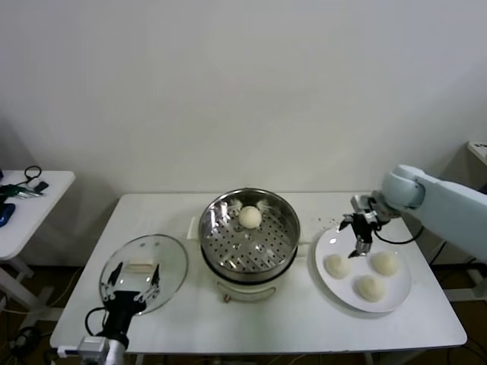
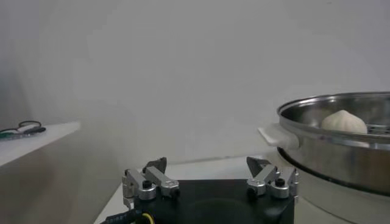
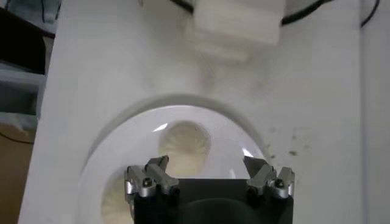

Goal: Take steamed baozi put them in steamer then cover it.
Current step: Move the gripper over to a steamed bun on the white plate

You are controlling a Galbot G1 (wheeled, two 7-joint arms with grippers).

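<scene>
Left tool [image 1: 131, 287], then flat-lying cover [image 1: 144, 271].

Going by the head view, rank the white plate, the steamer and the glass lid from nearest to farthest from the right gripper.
1. White plate: directly under the open right gripper, at the table's right, holding three baozi.
2. Steamer: at the table's centre, one baozi inside.
3. Glass lid: farthest, at the table's left, by the left gripper.

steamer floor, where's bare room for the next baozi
One baozi sits at the far side of the steamer; its near and middle perforated floor is bare. The plate is crowded with three buns under the open right gripper.
</scene>
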